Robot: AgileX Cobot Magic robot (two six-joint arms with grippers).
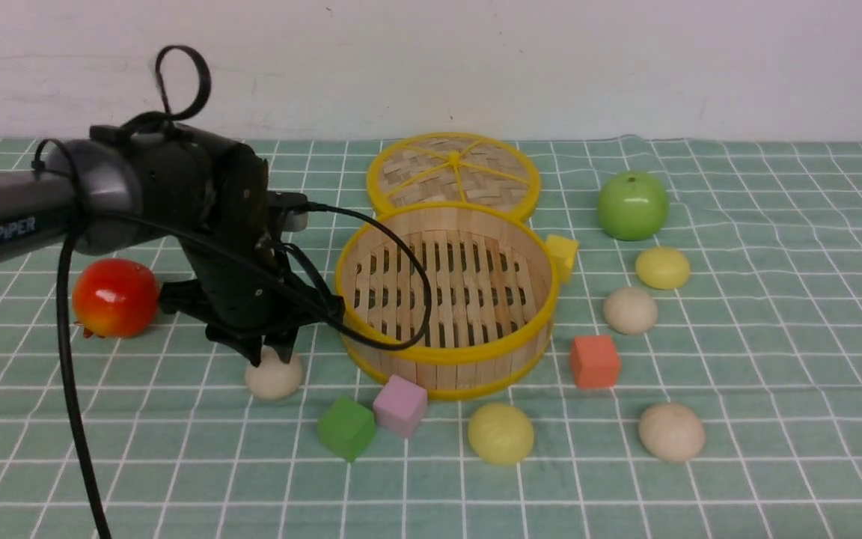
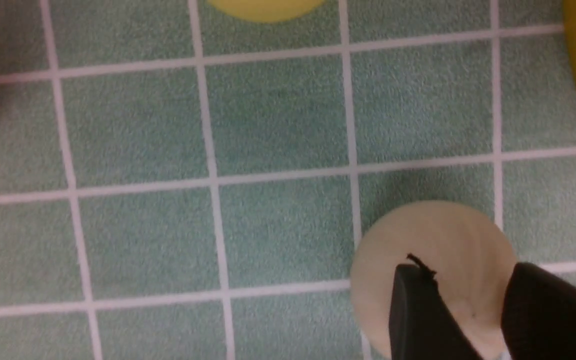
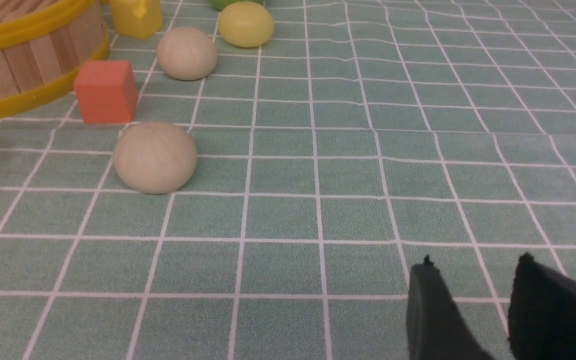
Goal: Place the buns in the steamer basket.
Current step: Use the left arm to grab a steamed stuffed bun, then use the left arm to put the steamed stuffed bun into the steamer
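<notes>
One claw (image 1: 269, 358) at one bun (image 1: 274, 376); two apples (image 1: 633, 206); one steamer basket (image 1: 448, 299).

So the left arm's reaching in from the side, bent at the wrist, tool (image 1: 270, 355) angled down with its fingertips apart. Right tool (image 3: 473, 257) also has its fingers parted, only showing in its wrist view.

Lid (image 1: 431, 161) behind steamer basket (image 1: 446, 359), apple (image 1: 633, 206) right, cubes (image 1: 400, 406) before basket
</notes>
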